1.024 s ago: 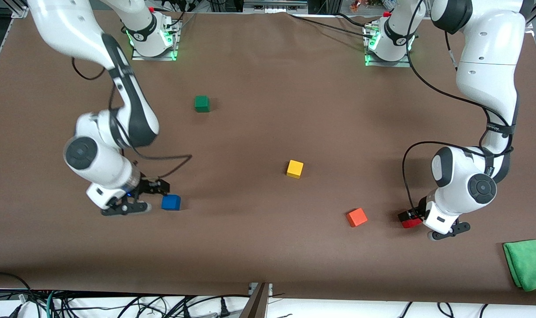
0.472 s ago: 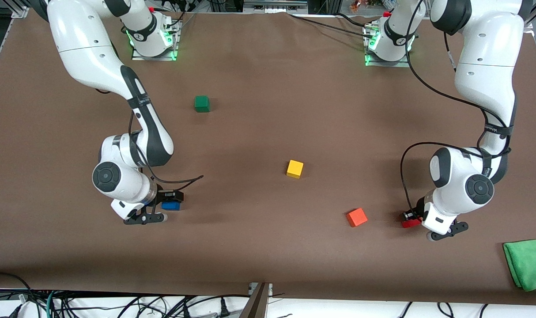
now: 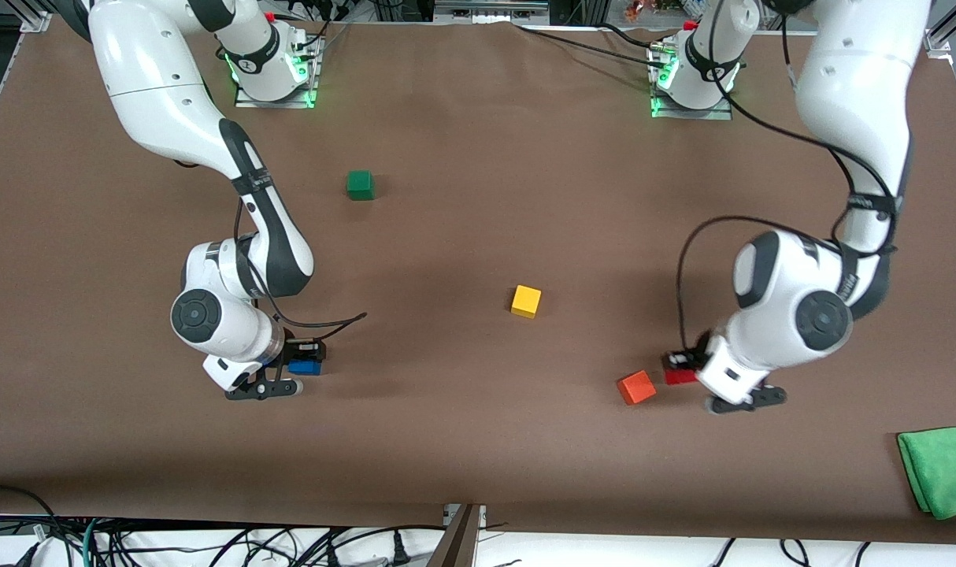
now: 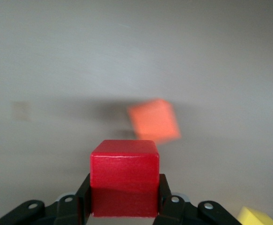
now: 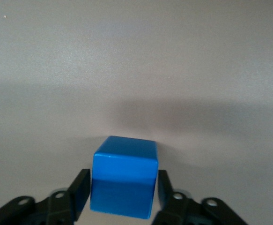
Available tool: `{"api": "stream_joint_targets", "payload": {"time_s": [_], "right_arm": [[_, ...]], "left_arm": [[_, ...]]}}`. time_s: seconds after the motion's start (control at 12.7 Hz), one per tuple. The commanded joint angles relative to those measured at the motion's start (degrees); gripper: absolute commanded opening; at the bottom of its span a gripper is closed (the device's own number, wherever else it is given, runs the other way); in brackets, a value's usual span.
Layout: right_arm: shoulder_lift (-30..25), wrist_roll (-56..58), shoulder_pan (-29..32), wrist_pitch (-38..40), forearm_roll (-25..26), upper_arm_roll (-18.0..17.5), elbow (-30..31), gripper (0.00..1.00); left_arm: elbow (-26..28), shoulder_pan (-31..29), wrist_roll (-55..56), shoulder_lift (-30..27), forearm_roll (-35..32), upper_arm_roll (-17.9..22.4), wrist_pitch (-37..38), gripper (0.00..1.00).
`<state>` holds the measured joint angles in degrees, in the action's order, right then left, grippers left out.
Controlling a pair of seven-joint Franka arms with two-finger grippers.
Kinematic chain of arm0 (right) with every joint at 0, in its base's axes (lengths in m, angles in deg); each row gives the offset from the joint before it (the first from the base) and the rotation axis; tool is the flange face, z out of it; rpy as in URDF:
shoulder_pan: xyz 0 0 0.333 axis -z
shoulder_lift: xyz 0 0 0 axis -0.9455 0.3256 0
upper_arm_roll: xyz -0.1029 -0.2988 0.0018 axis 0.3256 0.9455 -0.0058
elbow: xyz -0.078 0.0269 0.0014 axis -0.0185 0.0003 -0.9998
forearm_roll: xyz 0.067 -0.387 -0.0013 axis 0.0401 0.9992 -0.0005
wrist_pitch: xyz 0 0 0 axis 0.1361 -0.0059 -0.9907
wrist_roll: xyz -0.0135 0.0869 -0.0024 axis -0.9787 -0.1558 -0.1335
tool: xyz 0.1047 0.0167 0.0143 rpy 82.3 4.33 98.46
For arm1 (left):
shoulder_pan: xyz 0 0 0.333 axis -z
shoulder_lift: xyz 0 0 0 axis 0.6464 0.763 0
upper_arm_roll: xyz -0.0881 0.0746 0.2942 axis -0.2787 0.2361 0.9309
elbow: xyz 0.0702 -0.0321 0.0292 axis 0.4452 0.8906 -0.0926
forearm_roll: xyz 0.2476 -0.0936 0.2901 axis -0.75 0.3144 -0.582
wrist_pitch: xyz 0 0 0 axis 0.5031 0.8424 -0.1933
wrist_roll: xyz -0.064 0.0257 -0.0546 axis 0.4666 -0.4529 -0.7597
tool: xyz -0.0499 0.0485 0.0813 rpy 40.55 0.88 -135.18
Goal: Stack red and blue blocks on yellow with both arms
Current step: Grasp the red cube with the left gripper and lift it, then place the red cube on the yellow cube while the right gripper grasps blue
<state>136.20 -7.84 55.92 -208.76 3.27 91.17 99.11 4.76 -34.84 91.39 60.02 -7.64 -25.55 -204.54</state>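
Observation:
The red block is held in my left gripper, raised well above the table beside the orange cube. In the left wrist view the fingers press both sides of the red block, so the left gripper is shut on it. The blue block rests on the table toward the right arm's end. My right gripper is low around it. In the right wrist view its fingers flank the blue block with slight gaps, open. The yellow cube sits alone mid-table, with a corner in the left wrist view.
An orange cube lies on the table right beside the held red block and shows in the left wrist view. A dark green cube sits nearer the robot bases. A green cloth lies at the table corner at the left arm's end.
My left gripper has carried the red block off its spot toward the orange cube. My right gripper has slid over the blue block and now straddles it.

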Motion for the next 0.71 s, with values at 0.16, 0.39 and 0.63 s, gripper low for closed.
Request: {"api": "stream_joint_targets", "payload": {"time_s": [0.16,0.39,0.63], "right_arm": [[0.1,0.2,0.0,0.3,-0.7,0.0,-1.2,0.20],[-2.1,0.2,-0.2,6.3,-0.6,0.1,-2.4,0.18],[-6.6,0.1,-0.2,12.5,-0.7,0.1,-3.2,0.15]], "left_arm": [[0.8,15.9,0.4,-0.7,-2.0,0.9,1.3,0.07],[1.0,21.6,0.4,1.1,-8.0,0.9,-0.9,0.07],[3.1,24.0,0.4,1.9,-8.4,0.9,-4.8,0.07]]}}
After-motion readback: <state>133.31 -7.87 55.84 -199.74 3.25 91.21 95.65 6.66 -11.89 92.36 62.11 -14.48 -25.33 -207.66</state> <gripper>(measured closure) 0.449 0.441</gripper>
